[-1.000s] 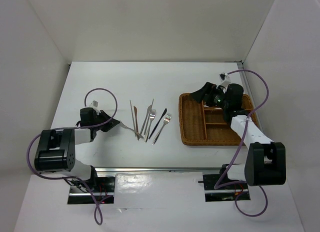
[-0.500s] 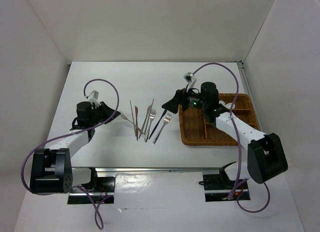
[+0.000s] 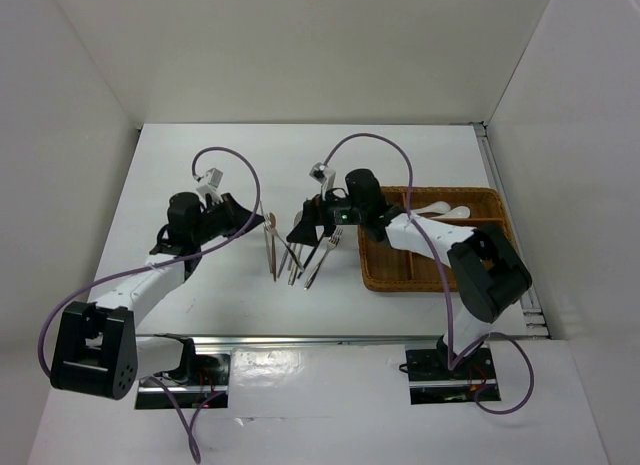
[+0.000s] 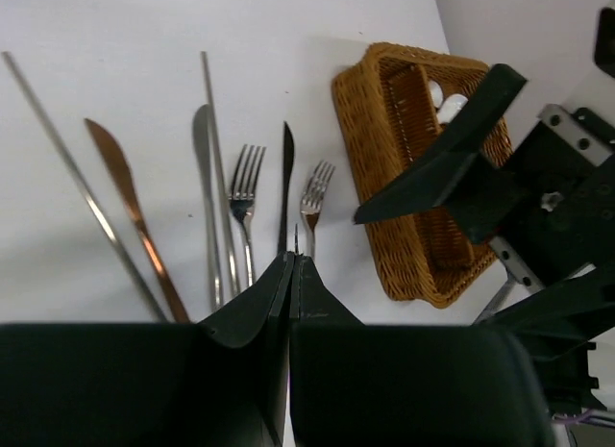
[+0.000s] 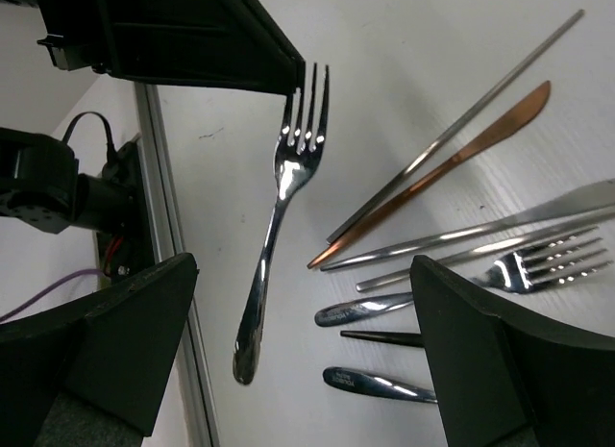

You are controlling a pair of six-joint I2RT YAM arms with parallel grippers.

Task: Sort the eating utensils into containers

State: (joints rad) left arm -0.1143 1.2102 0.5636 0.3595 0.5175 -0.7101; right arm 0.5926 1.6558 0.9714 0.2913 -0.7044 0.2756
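My left gripper (image 3: 252,213) (image 4: 292,258) is shut on a silver fork (image 5: 279,178), gripping it near the tines, with the handle hanging toward my right gripper. My right gripper (image 3: 303,228) (image 5: 300,274) stands open just right of it, its fingers wide on either side of the fork's handle and not touching it. Below on the table lie other utensils (image 3: 290,257): two forks (image 4: 243,183), a copper knife (image 4: 125,192), a dark piece (image 4: 286,163), a silver knife (image 4: 202,149) and metal chopsticks (image 4: 67,149). The wicker tray (image 3: 400,283) (image 4: 380,120) stands to the right with white spoons (image 3: 440,210) in it.
My right arm (image 3: 420,230) stretches over the tray's left part. Purple cables (image 3: 230,160) loop above both wrists. A metal rail (image 3: 300,337) (image 5: 159,178) runs along the table's near edge. White walls close in the table at the back and sides.
The left gripper has risen and moved right and away with the fork. The right arm has swung left from the tray to the utensil pile, open, facing the left gripper.
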